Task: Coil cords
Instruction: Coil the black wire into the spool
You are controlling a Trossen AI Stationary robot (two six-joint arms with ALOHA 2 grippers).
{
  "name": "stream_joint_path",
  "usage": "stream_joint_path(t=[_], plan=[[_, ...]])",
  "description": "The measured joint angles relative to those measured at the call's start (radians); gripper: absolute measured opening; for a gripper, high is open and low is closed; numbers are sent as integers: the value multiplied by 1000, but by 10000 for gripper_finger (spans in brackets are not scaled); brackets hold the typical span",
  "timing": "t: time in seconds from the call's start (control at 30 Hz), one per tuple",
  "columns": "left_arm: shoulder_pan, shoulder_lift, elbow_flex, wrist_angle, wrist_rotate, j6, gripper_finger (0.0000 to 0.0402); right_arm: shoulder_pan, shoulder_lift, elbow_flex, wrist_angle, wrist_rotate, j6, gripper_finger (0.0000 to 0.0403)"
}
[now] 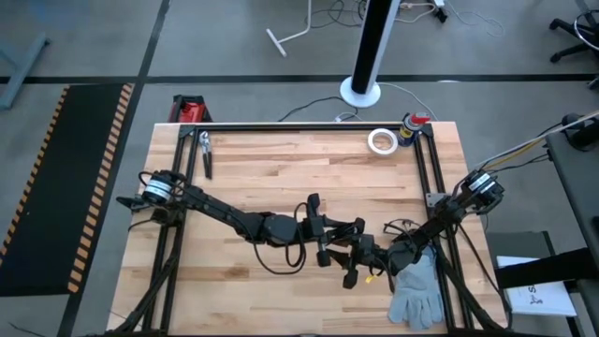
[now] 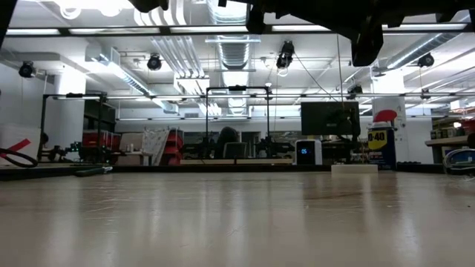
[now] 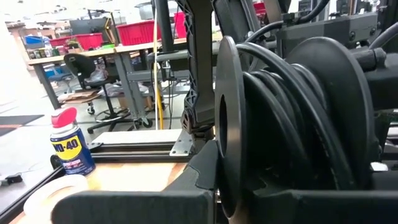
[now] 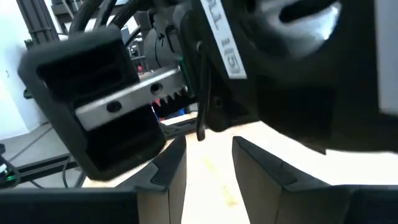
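A thin black cord hangs in a loose loop (image 1: 281, 262) from my left arm, above the wooden table. More thin loops (image 1: 402, 227) hang beside my right arm. Near the table's middle, my left gripper (image 1: 342, 234) has a tight round coil of black cord (image 3: 280, 124) between two black discs. My right gripper (image 1: 360, 260) faces it closely from the right, fingers (image 4: 171, 174) slightly apart. A thin black strand (image 4: 200, 93) hangs just above that gap; whether it touches, I cannot tell. In the low view both grippers are dark shapes above the table. My left gripper has the cord coil between its two fingers. One finger (image 3: 202, 168) lies against the outer face of the coil's disc (image 3: 227, 124). The coil itself hides the other finger. The coil stands on edge, discs upright, clear of the table.
A grey glove (image 1: 416, 292) lies at the near right, by my right gripper. A white tape roll (image 1: 381, 140) and a WD-40 can (image 1: 412, 126) stand at the far right. Pliers (image 1: 204, 152) lie at the far left. Black frame rails (image 1: 426, 178) run along the table's sides.
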Motion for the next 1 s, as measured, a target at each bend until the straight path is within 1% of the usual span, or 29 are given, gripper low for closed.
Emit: stream_joint_path(t=[0.2,0.47,0.6,0.67,0.73,0.9,0.93,1.0], plan=[[0,0,0,-23,2,29,0,0,0,0,0,-2,35,119],[1,-3,0,-31,-3,34,0,-11,0,19,24,4,32,132],[0,-5,0,-29,-5,34,0,-16,1,35,23,16,15,128],[0,-5,1,-29,-5,34,0,-16,1,37,23,32,4,115],[-1,-5,2,-32,-5,34,0,-13,3,37,14,55,2,93],[-2,-5,2,-42,3,37,0,9,3,34,-16,84,-21,14],[-3,-5,2,-42,5,37,0,13,3,34,-16,89,-31,8],[-3,-5,2,-48,5,38,0,23,3,34,-17,119,-39,7]])
